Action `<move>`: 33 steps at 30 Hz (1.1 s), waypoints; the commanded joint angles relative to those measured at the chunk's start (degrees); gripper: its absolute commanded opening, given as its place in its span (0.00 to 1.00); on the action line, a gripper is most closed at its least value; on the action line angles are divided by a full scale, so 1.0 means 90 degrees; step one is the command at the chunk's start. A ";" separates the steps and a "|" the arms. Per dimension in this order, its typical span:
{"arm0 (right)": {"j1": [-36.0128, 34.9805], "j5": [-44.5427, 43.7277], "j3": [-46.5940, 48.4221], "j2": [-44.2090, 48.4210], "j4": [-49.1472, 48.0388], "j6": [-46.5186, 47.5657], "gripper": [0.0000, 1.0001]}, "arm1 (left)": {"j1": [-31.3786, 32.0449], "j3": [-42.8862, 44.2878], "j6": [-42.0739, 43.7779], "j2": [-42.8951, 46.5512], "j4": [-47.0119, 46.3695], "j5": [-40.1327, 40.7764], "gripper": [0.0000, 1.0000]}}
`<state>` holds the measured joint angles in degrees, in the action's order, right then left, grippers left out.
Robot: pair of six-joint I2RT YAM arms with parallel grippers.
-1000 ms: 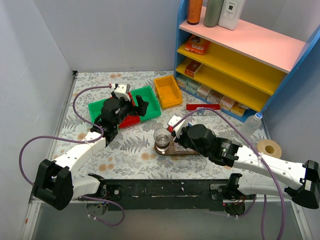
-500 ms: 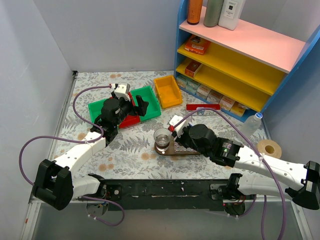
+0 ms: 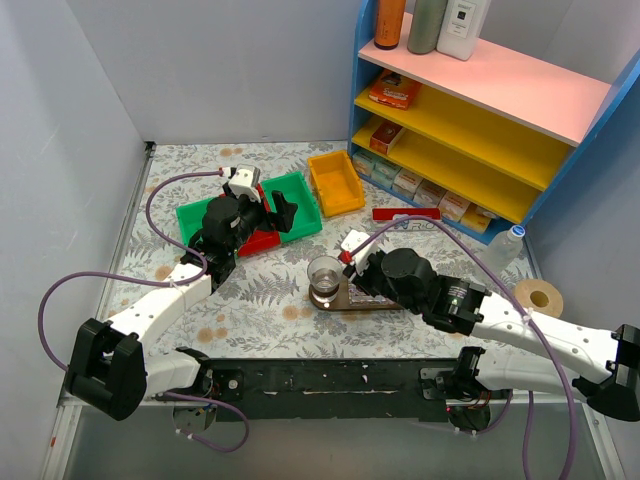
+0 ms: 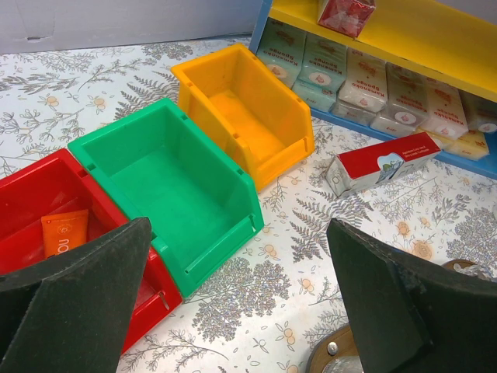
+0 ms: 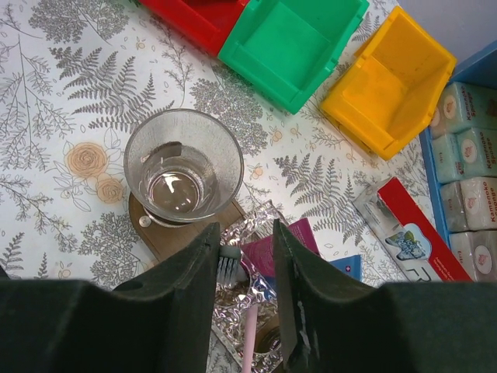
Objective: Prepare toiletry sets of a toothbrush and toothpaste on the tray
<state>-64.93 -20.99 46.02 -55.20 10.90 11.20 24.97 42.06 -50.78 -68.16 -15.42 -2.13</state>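
left pincer: hanging above the near edge of the green bin, jaws standing wide apart, gripping nothing
right pincer: hovering high over the tray, just right of the glass; jaws standing a little apart and clamping nothing
tray: lying on the counter in front of the bins, carrying the glass at its left end
toothbrush: lying below the gap in the right pincer, bristle head pointing toward the glass, pink handle running back under the pincer
pink tube: lying on crinkled foil just right of the toothbrush head
blue tube: peeking out just right of the pink tube, mostly hiding behind the right finger
red bin: sitting touching the green bin's left side, holding an orange sachet
yellow bin: sitting just off the green bin's right side
box: red and white, lying on the counter between the yellow bin and the shelf
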 commanded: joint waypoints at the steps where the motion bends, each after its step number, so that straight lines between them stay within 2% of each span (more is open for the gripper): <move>1: 0.0017 0.0038 -0.0016 0.0205 -0.0205 0.0035 0.42 | -0.0021 0.0170 0.0086 0.0093 0.0004 -0.0017 0.98; 10: 0.0017 0.0233 -0.0025 0.0352 -0.0234 -0.0024 0.51 | -0.0011 0.0180 0.0096 0.0093 0.0004 -0.0007 0.98; 33: 0.0026 0.0311 -0.0152 0.0830 -0.0585 -0.0160 0.63 | -0.0011 0.0170 0.0096 0.0142 0.0004 0.0032 0.98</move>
<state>-64.90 -17.85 45.06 -49.63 10.04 10.72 24.97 42.06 -50.59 -68.16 -15.42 -2.13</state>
